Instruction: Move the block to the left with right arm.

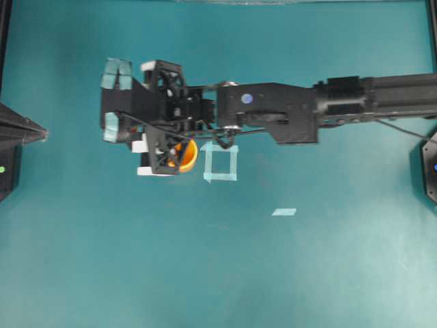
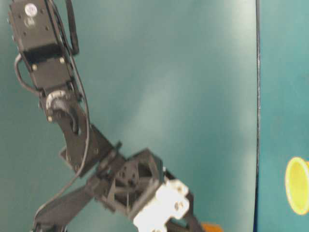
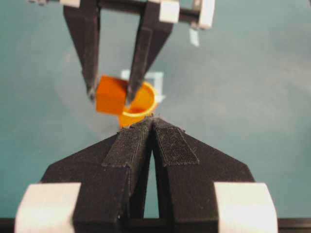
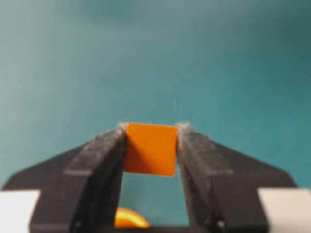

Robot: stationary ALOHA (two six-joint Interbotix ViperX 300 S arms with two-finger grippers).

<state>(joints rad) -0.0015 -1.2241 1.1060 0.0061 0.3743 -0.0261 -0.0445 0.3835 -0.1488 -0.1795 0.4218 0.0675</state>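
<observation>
One small orange block (image 4: 150, 148), a matte cube w/ flat faces and crisp edges, sits pinched between the two fingers of the right gripper (image 4: 151, 145). In the right wrist view the black, rough-textured finger pads (image 4: 109, 150) press against opposite sides of the block, jaws spread just to the cube's width. The left wrist view shows the same grip from the front: two slim tapered black fingers come down on the block (image 3: 112, 94), held above the teal table (image 3: 252, 97) and just in front of a round yellow-orange cup (image 3: 141, 104). The cup looks like smooth plastic w/ a thin rim; behind it lies part of a pale blue tape square (image 3: 155, 80).

Overhead, the right arm (image 1: 328, 102) reaches across the middle, long black body w/ a blue dot, black lattice gripper frame w/ white parts and light-teal tape on the black housing. The cup (image 1: 188, 154) peeks from under the lattice, just left of the tape square (image 1: 220, 164); a separate short tape strip (image 1: 284, 212) lies well apart. The block itself is hidden under the gripper there.

Left gripper (image 3: 153, 131): pointed black fingers w/ fabric-like pads, tips meeting, nothing between them. Table surface is smooth, uniform teal.
</observation>
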